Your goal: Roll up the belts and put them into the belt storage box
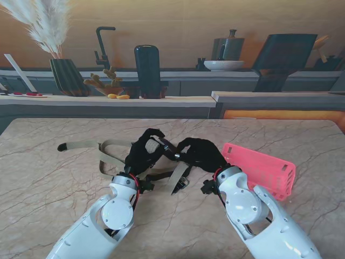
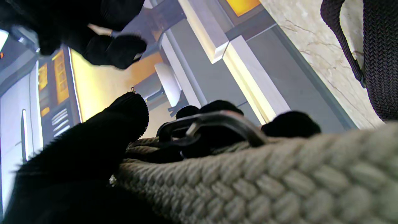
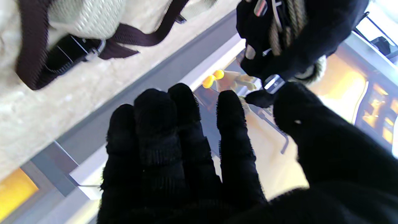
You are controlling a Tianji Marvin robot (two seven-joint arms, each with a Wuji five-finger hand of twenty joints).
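Left robot hand (image 1: 144,152) gripped beige belt (image 1: 110,154), right robot hand (image 1: 202,154) apparently spread, unladen, pink box (image 1: 264,170) beside it on desk (image 1: 43,178).

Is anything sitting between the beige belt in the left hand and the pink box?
The right hand and a black belt lie between the beige belt, held in the left hand, and the pink box. Part of the black belt shows on the table along that path.

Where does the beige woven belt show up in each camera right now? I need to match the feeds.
Stand view: beige belt lies left of centre, its end held in the left hand.
Left wrist view: fills the foreground across the fingers.
Right wrist view: wound in the left hand.
Shared landmark: the black belt.
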